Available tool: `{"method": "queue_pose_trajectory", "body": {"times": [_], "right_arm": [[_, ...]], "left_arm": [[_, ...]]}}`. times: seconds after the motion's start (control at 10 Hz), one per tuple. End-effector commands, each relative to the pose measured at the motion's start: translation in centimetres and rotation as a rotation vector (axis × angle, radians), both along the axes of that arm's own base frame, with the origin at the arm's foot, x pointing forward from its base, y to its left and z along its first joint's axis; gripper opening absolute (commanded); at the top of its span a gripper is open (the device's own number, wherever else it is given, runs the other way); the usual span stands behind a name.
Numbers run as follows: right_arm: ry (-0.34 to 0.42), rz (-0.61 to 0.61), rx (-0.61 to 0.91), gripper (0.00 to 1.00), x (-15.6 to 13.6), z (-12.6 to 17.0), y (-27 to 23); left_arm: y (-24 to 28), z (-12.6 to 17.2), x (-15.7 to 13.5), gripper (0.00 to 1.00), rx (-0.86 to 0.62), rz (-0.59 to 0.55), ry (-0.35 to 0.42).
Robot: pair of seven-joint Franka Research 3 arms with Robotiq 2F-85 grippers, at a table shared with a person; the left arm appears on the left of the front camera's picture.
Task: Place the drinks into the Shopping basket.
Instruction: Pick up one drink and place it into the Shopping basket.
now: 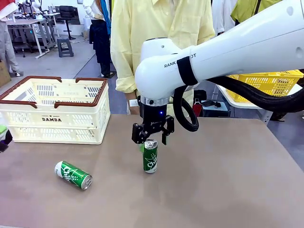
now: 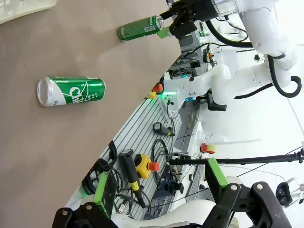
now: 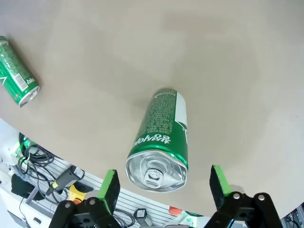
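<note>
Tabletop: brown-grey and matt (image 1: pixel 228 190); a person (image 1: pixel 161 28) in a pale yellow shirt stands at its far edge, just right of the Shopping basket.
Shopping basket: cream-white with slotted sides, dark red-brown rim handles and "DAMDA" on the near wall (image 1: pixel 52 118).
Upright can: green drink with a silver top (image 1: pixel 150 159), standing on the table to the right of the basket and nearer the robot's side, well apart from it.
Lying can: a second green drink (image 1: pixel 72 175), on its side in front of the basket's near wall, apart from it, silver top turned toward the upright can.
Right gripper: hangs straight down over the upright can (image 1: pixel 152 138), fingertips reaching about the level of its rim; jaws spread wide, gripping nothing.
Can against fingers: in the right wrist view the green pads (image 3: pixel 110 187) stand one on each side of the can's top. Bare table shows between each pad and the can, so neither touches. The can sits closer to the pad at picture-left.
Left gripper: fingers wide apart with nothing between them (image 2: pixel 161 166); both cans lie farther off in its wrist view.
</note>
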State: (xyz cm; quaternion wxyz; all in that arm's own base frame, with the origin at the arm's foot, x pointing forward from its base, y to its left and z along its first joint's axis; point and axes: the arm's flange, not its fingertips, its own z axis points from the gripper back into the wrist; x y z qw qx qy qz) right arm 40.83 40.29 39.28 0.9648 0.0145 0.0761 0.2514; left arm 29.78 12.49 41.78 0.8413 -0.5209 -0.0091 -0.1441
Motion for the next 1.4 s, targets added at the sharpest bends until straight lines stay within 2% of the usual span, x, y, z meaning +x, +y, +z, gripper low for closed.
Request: {"method": "queue_pose_trajectory", "body": {"times": [0.0,0.1,0.2,0.4,0.5,0.6,0.7,0.8,0.9,1.0,1.1,1.2,1.3], "right_arm": [[-0.007,-0.009,0.018,1.00,0.0,1.5,-0.3],[-0.026,-0.015,0.058,1.00,-0.4,3.9,-2.0],[0.010,-0.018,0.134,1.00,-1.0,7.7,-6.2],[0.089,-0.151,0.279,1.00,-3.0,13.3,-19.9],[0.145,-0.229,0.372,1.00,-4.5,13.9,-27.8],[0.179,-0.292,0.504,1.00,-6.2,13.6,-35.0],[0.218,-0.351,0.680,1.00,-7.4,12.0,-42.8],[0.268,-0.373,0.873,1.00,-8.4,10.5,-48.3],[0.263,-0.353,1.128,1.00,-9.5,9.1,-53.0],[0.241,-0.480,1.226,1.00,-10.6,7.7,-56.2],[0.171,-0.577,1.360,1.00,-11.9,6.3,-59.1],[0.098,-0.733,1.429,1.00,-13.0,4.3,-61.1],[0.090,-0.815,1.388,1.00,-13.1,2.8,-60.8]], "left_arm": [[0.1,0.2,-0.2,1.00,-0.011,0.001,-0.003],[0.1,0.2,-0.2,1.00,-0.011,0.001,-0.003],[0.1,0.2,-0.2,1.00,-0.011,0.001,-0.003],[0.1,0.2,-0.2,1.00,-0.011,0.001,-0.003],[0.1,0.2,-0.2,1.00,-0.011,0.001,-0.003],[0.1,0.2,-0.2,1.00,-0.011,0.001,-0.003],[0.1,0.2,-0.2,1.00,-0.011,0.001,-0.003],[0.1,0.2,-0.2,1.00,-0.011,0.001,-0.003],[0.1,0.2,-0.2,1.00,-0.011,0.001,-0.003],[0.1,0.2,-0.2,1.00,-0.011,0.001,-0.003],[0.1,0.2,-0.2,1.00,-0.011,0.001,-0.003],[0.1,0.2,-0.2,1.00,-0.011,0.001,-0.003],[0.1,0.2,-0.2,1.00,-0.011,0.001,-0.003]]}}
